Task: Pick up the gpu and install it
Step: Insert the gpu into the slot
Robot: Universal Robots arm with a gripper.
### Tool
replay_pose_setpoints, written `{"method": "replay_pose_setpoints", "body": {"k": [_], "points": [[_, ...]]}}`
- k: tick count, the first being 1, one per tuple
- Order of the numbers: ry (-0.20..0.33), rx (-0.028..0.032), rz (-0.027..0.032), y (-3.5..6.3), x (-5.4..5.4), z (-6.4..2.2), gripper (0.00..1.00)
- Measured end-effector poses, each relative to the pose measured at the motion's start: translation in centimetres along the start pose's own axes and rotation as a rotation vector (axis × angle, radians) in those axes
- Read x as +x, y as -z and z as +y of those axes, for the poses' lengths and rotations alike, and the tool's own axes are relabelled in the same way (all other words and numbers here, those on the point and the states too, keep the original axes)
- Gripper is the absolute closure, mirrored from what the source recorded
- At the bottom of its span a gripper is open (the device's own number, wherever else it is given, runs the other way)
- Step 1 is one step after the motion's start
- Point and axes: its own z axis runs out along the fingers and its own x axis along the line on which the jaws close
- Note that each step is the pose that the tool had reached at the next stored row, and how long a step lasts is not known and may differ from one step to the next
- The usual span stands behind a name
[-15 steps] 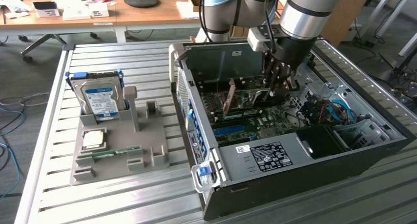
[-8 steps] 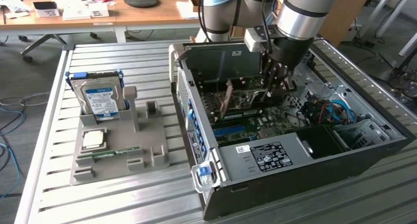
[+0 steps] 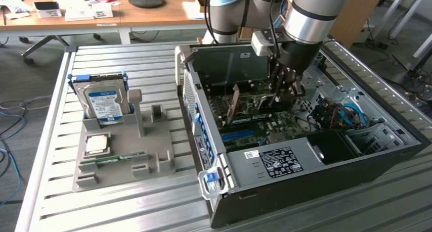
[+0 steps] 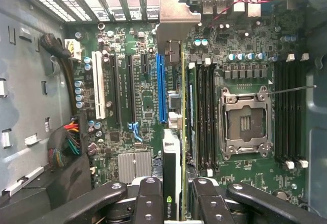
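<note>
My gripper reaches down into the open computer case and is shut on the gpu, held edge-on above the motherboard. In the wrist view the gpu runs as a thin dark card between my black fingers, and my gripper clamps its near end. The card's grey metal bracket is at the far end, by the case's rear slot openings. The card stands just beside the long blue slot; whether it is seated in a slot I cannot tell.
Memory slots and the bare processor socket lie close beside the card. Cables and a power supply sit in the case. Outside it, a grey holder carries a hard drive, a processor chip and a memory stick.
</note>
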Motion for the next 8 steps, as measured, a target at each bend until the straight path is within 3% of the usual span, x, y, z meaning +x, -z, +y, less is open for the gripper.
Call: {"method": "replay_pose_setpoints", "body": {"k": [8], "points": [[0.000, 0.0000, -0.0002, -0.60, 0.05, 0.21, 0.73]]}}
